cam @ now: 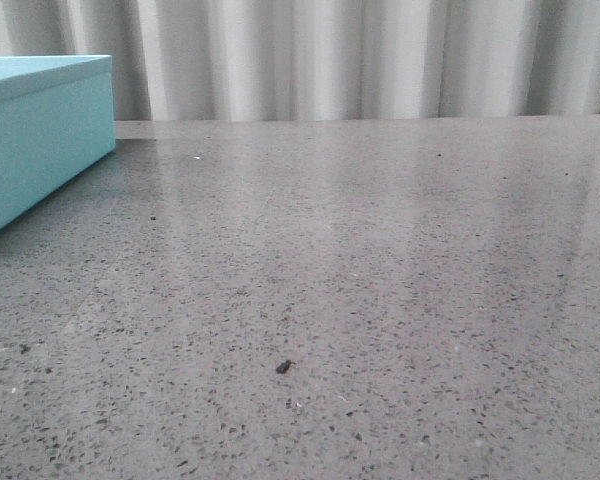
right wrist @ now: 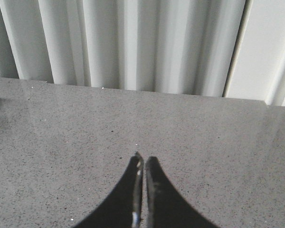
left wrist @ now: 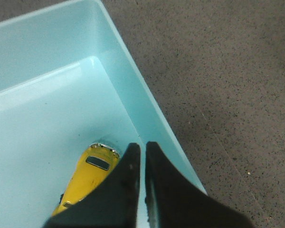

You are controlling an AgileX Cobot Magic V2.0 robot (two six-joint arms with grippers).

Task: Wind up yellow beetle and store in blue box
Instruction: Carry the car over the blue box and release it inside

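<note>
Hovering pressed together over the blue box (left wrist: pixel 47 61), the left gripper (left wrist: pixel 143 148) grips nothing — the yellow beetle (left wrist: pixel 88 178) lies inside. Storing looks done; next, probably retreat. Right gripper (right wrist: pixel 143 160) closed, empty, above the table (cam: pixel 380 280).

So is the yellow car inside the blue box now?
Yes, inside. The yellow car lies on the floor of the open blue box, near a corner.

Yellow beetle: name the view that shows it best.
Left wrist view: the yellow beetle lies inside the blue box, partly behind the left hand. Front and right wrist views show none of it.
</note>
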